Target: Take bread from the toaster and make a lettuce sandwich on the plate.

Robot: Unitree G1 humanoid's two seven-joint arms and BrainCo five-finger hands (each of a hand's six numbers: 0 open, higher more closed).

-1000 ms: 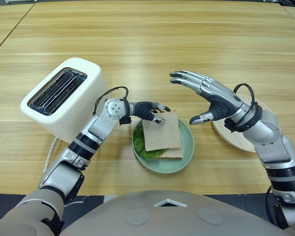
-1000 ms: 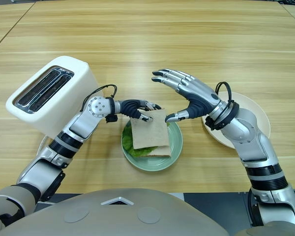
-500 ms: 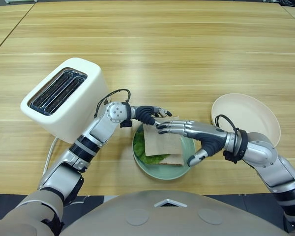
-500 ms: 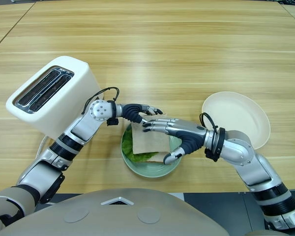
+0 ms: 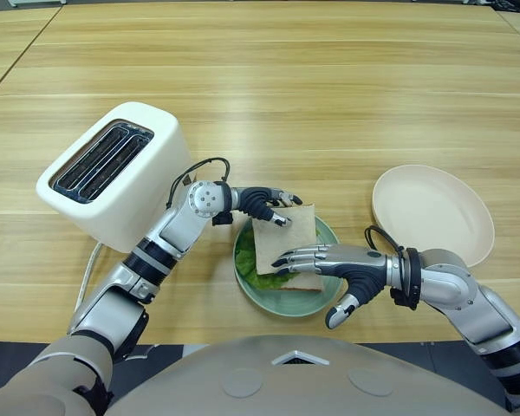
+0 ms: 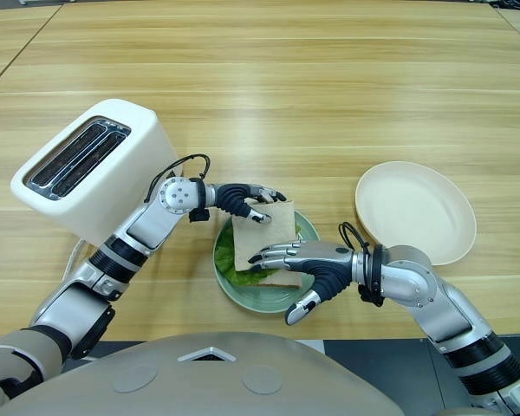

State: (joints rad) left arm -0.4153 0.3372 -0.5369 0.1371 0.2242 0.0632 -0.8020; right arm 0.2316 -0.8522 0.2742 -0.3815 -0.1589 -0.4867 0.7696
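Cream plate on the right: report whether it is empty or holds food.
Empty. The cream plate shows only its bare inner surface; the bread and lettuce lie on the green plate to its left.

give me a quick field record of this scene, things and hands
toaster: white, two slots, on the table at the robot's left
green plate: before the robot, under the food
top bread slice: on the lettuce, far left corner under the left hand
lettuce: shows at the plate's left, under the slice
left hand: open over that corner
right hand: open, fingers above the slice's near part
cream plate: right of the green plate, apart from it
task state: slice laid over lettuce, both hands over it
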